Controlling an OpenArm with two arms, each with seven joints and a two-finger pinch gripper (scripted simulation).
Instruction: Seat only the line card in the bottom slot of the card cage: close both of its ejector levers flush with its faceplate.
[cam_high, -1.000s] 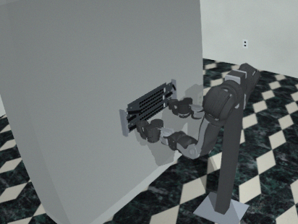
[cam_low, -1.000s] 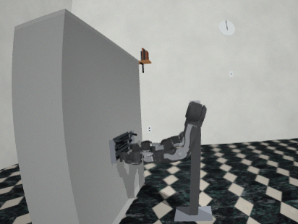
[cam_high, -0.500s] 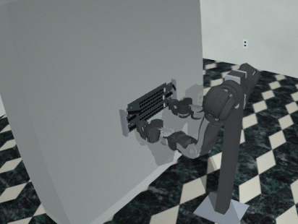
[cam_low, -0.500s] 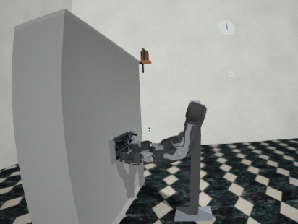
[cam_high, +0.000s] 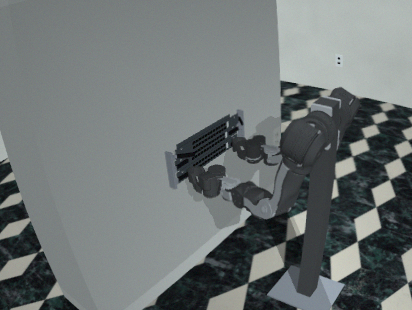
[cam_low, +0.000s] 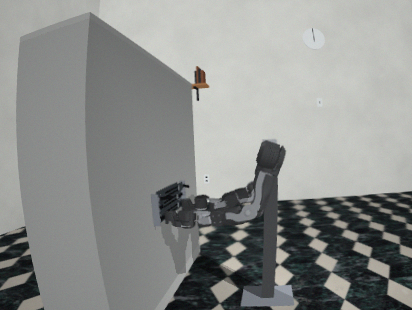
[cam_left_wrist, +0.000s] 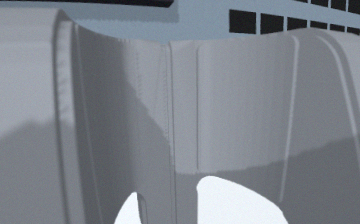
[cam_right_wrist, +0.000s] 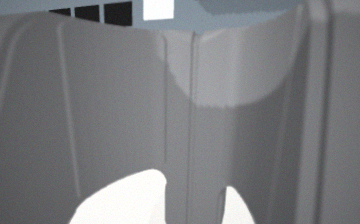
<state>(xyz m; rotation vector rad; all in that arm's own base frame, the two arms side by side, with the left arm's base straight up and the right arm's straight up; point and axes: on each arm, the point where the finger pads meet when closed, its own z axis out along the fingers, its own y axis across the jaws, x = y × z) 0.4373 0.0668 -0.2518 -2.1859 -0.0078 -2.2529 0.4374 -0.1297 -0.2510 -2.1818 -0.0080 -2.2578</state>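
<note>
The card cage (cam_high: 171, 171) (cam_low: 156, 210) is set in the tall grey cabinet face, with several dark, vented line cards stacked in it. The bottom card's levers are mostly hidden behind the grippers; their angle cannot be told. My left gripper (cam_high: 192, 175) (cam_low: 167, 215) (cam_left_wrist: 170, 45) is shut and empty, close to the near lower end of the cards. My right gripper (cam_high: 235, 143) (cam_right_wrist: 193, 34) is shut and empty, close to their far lower end. A blue-grey faceplate (cam_left_wrist: 205, 20) (cam_right_wrist: 235, 19) shows beyond both fingertips; contact is unclear. A dark bar (cam_left_wrist: 100, 2) crosses the left wrist view's top-left.
Higher ejector levers (cam_high: 185, 154) (cam_low: 185, 186) show dark at the cage's ends, some jutting outward. The cabinet (cam_high: 125, 100) (cam_low: 135, 125) rises flat around the cage. The robot's post (cam_high: 320, 215) (cam_low: 270, 240) stands in front of it.
</note>
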